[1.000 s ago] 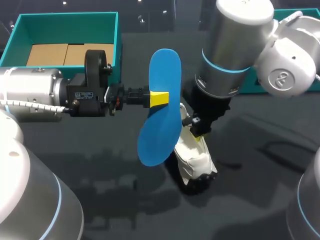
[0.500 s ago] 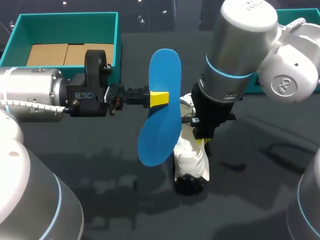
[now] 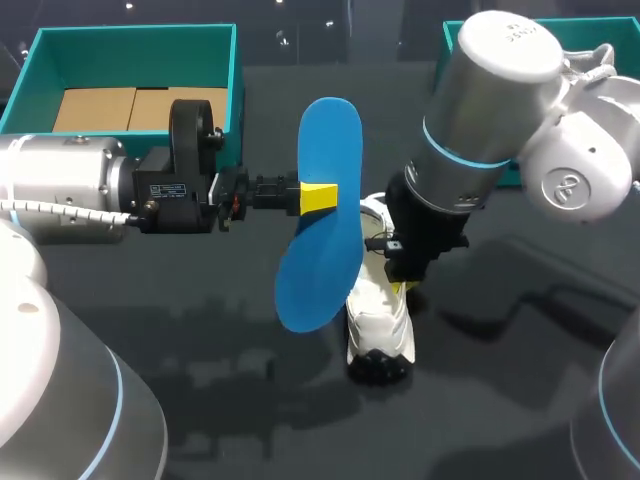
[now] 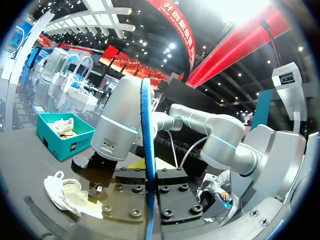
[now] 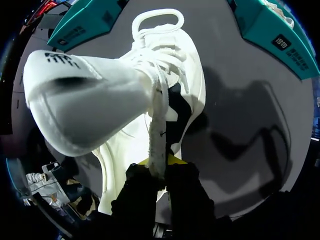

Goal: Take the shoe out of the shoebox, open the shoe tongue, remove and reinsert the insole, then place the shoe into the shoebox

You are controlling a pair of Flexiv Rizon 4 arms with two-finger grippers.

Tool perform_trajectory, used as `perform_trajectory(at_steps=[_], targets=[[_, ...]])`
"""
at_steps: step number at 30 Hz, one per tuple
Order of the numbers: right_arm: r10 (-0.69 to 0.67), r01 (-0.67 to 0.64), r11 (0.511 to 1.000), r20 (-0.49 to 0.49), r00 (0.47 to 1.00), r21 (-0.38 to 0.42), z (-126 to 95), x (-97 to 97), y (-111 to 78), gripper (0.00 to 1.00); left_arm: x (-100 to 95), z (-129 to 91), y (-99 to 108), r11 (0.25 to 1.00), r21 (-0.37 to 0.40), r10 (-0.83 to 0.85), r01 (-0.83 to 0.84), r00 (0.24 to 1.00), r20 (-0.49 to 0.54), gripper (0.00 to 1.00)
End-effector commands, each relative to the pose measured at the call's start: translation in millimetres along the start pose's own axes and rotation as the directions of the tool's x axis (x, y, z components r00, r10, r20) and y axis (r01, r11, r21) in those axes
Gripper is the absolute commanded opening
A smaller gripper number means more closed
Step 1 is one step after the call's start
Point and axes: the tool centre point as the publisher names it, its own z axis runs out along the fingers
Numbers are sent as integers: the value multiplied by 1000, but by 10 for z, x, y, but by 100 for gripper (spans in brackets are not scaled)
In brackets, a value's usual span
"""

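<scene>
The blue insole [image 3: 320, 215] hangs upright above the table's middle, my left gripper [image 3: 316, 197] shut on its edge. From the left wrist the insole [image 4: 146, 150] runs edge-on between the fingers. Just right of it the white shoe [image 3: 380, 318] lies on the dark table, heel toward the front edge. My right gripper [image 3: 400, 286] stands over the shoe's opening. In the right wrist view that gripper [image 5: 159, 167] is shut on a white lace [image 5: 85, 97], with the laces [image 5: 157, 35] ahead. The teal shoebox [image 3: 130, 33] stands at the back left.
Brown cardboard [image 3: 135, 108] lies inside the shoebox. A second teal box [image 3: 449, 42] stands at the back right, behind my right arm, and shows in the left wrist view [image 4: 64, 141] holding a white shoe. The dark table [image 3: 250, 400] is bare in front.
My right arm has moved down, still holding the lace, and the shoe has swung so its heel points more toward the front edge. The left arm and insole have not moved.
</scene>
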Motion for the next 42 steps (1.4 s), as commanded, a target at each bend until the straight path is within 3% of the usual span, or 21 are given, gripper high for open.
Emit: perform_trajectory(at_steps=[1, 18, 19, 23, 24, 25, 30, 35, 42], targets=[[-8, 8, 1000, -28, 1000, -1, 108, -25, 12, 0, -5, 23, 10, 1000, 2, 0, 0, 1000, 1, 0], [-6, 9, 999, -92, 996, 30, 364, -80, 26, 0, -5, 23, 10, 1000, 2, 0, 0, 1000, 1, 0], [-5, 8, 999, -96, 995, 32, 375, -83, 24, 15, -5, 23, 10, 1000, 2, 0, 0, 1000, 1, 0], [-3, 7, 999, -101, 995, 39, 387, -85, 19, 45, -5, 23, 10, 1000, 2, 0, 0, 1000, 1, 0], [-2, 6, 999, -101, 995, 40, 374, -84, 13, 67, -5, 23, 10, 1000, 2, 0, 0, 1000, 1, 0], [2, 2, 999, -102, 995, 42, 351, -84, 7, 97, -5, 23, 10, 1000, 2, 0, 0, 1000, 1, 0], [44, -38, 998, -107, 993, 52, 157, -98, -14, 100, -5, 23, 10, 1000, 2, 0, 0, 1000, 1, 0], [101, -82, 994, -286, 953, 78, -199, -203, -62, 100, -5, 23, 10, 1000, 2, 0, 0, 1000, 1, 0], [101, -82, 994, -286, 953, 78, -199, -203, -62, 100, -5, 23, 10, 1000, 2, 0, 0, 1000, 1, 0]])
